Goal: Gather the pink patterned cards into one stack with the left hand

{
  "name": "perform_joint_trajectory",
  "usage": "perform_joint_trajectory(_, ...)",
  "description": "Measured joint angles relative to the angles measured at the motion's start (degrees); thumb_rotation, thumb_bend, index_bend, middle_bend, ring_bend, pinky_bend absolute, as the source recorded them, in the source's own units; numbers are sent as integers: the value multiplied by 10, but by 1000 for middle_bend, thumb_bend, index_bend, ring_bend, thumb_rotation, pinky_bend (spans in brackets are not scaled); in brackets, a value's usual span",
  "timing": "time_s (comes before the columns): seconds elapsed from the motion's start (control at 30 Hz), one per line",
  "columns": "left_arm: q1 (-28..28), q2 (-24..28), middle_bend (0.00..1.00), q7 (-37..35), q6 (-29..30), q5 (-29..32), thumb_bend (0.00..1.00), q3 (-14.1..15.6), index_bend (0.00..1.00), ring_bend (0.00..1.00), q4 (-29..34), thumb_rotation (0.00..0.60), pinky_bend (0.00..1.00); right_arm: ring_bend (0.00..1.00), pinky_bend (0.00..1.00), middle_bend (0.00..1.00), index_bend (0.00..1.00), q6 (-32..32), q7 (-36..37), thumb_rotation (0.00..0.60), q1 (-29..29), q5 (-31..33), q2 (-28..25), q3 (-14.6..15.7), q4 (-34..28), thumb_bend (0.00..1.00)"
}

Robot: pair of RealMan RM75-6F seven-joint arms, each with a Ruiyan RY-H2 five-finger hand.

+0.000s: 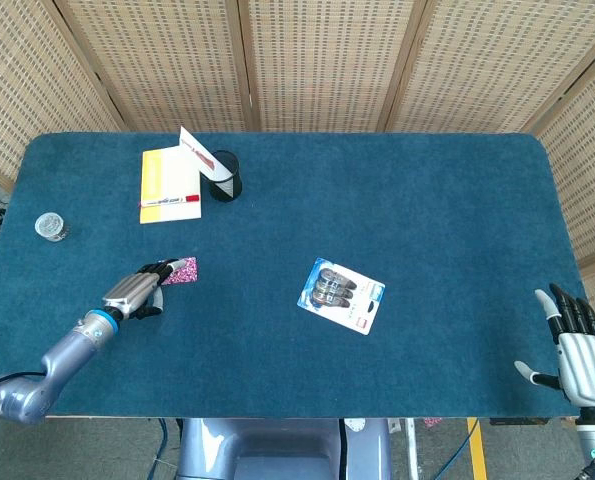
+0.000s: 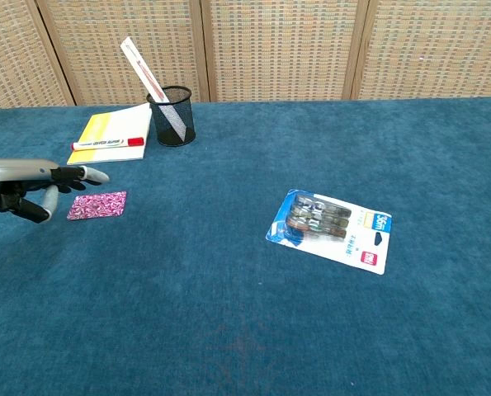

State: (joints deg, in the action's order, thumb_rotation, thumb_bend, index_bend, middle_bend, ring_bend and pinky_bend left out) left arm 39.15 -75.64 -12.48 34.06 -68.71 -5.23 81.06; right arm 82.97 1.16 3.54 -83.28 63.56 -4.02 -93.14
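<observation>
The pink patterned cards (image 2: 97, 205) lie as one small flat rectangle on the blue table, left of centre. In the head view the cards (image 1: 184, 271) are partly covered by my left hand (image 1: 141, 289), whose fingers (image 1: 165, 269) reach over their left edge. In the chest view my left hand (image 2: 32, 185) hovers above and just left of the cards with its fingers stretched out and apart, holding nothing. My right hand (image 1: 575, 348) stays open at the table's near right corner, fingers spread, far from the cards.
A yellow notepad (image 1: 169, 185) with a red marker (image 1: 171, 201) lies at the back left beside a black mesh pen cup (image 1: 225, 178) holding a ruler. A small round tin (image 1: 50, 226) sits near the left edge. A blister pack (image 1: 341, 295) lies mid-table.
</observation>
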Motion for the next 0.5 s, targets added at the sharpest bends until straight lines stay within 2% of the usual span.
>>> perform_joint_trajectory(0.27, 17, -17, 0, 42, -13, 43, 1000, 4, 0, 0, -6, 600, 0, 0, 0, 0, 15, -3, 3, 600, 1, 0, -2, 1, 0, 131)
perform_joint_trajectory(0.5, 29, -20, 0, 67, -27, 64, 1000, 13, 0, 0, 15, 600, 0, 0, 0, 0, 15, -2, 0, 600, 1, 1, -2, 1, -2, 131)
